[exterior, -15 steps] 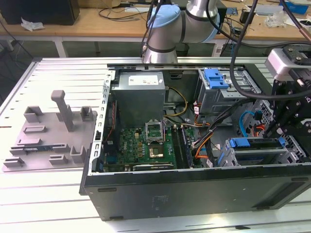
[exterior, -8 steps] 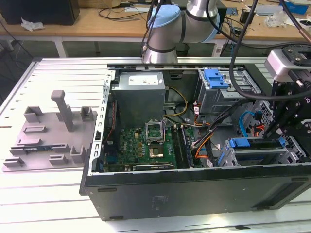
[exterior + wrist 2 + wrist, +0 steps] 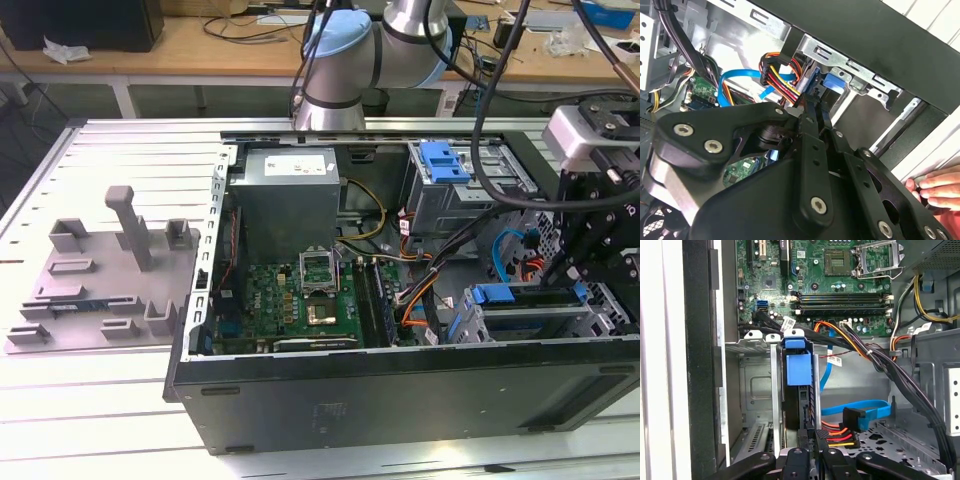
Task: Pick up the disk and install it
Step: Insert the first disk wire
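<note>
A slatted, light metal work table (image 3: 110,155) carries an open black computer case (image 3: 400,400) lying on its side. To the exterior view's left, a grey plastic fixture tray (image 3: 100,275) lies just beside the case.

Tool (image 3: 812,460): matt black metal links; disk (image 3: 799,385): bright blue smooth plastic carrier; drive cage (image 3: 757,390): bare grey sheet metal; surface (image 3: 100,160): ribbed aluminium

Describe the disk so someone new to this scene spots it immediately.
Start at the open black computer case. By its near wall, at the exterior view's right, a grey metal bay holds the disk. Its blue carrier frames a drive, unlike the blue bracket atop the farther cage.
</note>
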Controlling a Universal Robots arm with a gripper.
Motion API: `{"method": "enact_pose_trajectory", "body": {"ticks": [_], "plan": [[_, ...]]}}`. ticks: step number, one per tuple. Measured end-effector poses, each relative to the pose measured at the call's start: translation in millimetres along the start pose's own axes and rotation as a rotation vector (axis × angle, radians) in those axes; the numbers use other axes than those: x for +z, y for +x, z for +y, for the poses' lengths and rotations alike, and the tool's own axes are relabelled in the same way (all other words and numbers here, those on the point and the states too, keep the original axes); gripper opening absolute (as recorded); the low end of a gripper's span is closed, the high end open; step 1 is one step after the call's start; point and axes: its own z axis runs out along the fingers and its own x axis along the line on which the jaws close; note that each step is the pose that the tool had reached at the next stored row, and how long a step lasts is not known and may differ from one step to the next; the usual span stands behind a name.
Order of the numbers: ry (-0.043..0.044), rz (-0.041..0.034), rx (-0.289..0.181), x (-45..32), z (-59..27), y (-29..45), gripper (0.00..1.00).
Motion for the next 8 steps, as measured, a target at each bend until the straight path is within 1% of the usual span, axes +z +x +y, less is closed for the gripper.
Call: {"method": "enact_pose_trajectory", "body": {"ticks": [8], "plan": [[0.0001, 0.0002, 0.000, 3.8, -0.1, 0.2, 0.17]]}}
